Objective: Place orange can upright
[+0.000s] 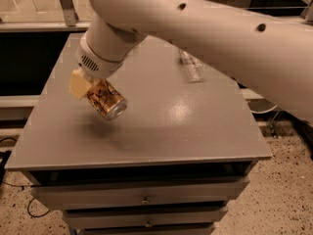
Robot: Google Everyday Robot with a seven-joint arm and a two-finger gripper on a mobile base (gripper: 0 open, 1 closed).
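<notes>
The orange can (105,100) is shiny orange-gold with a dark pattern and a silver end that faces down and to the right. It is tilted and held in the air above the left part of the grey cabinet top (161,126). Its shadow lies on the surface below. My gripper (93,89) hangs from the big white arm at upper left and is shut on the can, with a cream fingertip pad (78,84) showing on the can's left side.
A clear crinkled plastic bottle (191,66) lies on the cabinet top at the back, right of centre, partly under the arm. Drawers with small handles (145,199) run along the cabinet front. The floor drops away on both sides.
</notes>
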